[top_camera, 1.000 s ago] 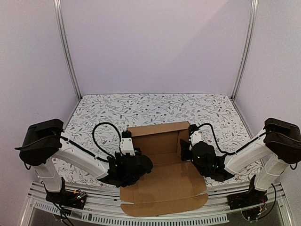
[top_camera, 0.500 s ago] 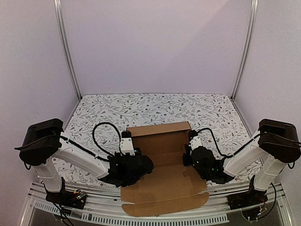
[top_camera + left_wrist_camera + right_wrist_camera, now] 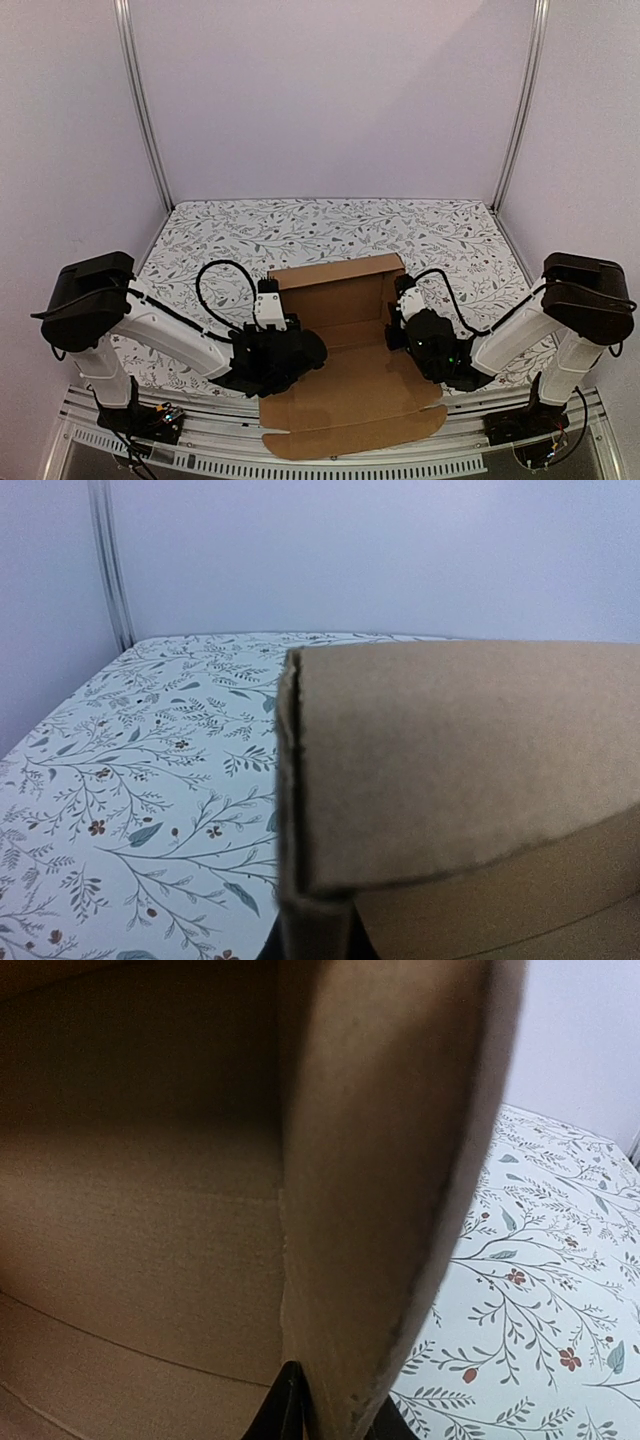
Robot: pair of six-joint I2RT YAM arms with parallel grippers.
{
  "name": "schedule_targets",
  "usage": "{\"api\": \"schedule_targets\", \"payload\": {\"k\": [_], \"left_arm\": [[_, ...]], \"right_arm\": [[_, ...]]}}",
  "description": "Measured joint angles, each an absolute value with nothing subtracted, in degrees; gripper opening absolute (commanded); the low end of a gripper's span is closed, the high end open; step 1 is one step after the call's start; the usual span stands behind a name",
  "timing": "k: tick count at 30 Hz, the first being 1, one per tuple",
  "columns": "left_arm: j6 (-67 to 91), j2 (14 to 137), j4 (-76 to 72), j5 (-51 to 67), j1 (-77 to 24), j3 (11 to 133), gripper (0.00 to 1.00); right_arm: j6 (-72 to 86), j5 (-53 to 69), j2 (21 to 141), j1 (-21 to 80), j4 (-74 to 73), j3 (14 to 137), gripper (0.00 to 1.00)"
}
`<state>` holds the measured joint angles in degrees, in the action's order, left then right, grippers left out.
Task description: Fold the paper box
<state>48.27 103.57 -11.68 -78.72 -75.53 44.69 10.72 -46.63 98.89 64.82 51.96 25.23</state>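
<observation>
One paper box (image 3: pixel 340 385), right flap (image 3: pixel 392 300) — (straighter)

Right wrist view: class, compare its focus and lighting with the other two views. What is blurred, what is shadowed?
Right wrist view: the paper box fills most of the frame, close and blurred, its inside in deep shadow; the floral table is sharper. Left wrist view: the box is soft too, but evenly lit. Top view: sharp, evenly lit, frame posts appearing slanted.
</observation>
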Motion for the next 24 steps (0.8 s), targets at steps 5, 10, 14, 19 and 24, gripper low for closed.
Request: {"api": "schedule_targets", "payload": {"k": [5, 10, 14, 19, 24], "left_arm": [[48.66, 103.57, -11.7, -78.7, -75.53, 44.69, 0.0], [48.97, 103.57, -11.7, -78.72, -75.53, 44.69, 0.0], [49.43, 103.59, -11.64, -78.81, -75.53, 44.69, 0.0], [50.3, 103.59, -11.64, -78.46, -75.44, 44.69, 0.0], [50.61, 103.57, -11.73, -78.26, -75.37, 44.69, 0.0]], "right_arm": [[7.35, -47.92, 100.82, 64.82, 56.66, 25.45, 0.23], [4.32, -48.36, 102.87, 64.82, 61.3, 25.52, 0.24], [1.91, -48.51, 103.66, 64.75, 64.86, 25.41, 0.24], [-0.99, -47.51, 103.68, 64.42, 69.67, 24.14, 0.24], [-2.15, -44.49, 103.68, 63.42, 73.34, 22.7, 0.24]]}}
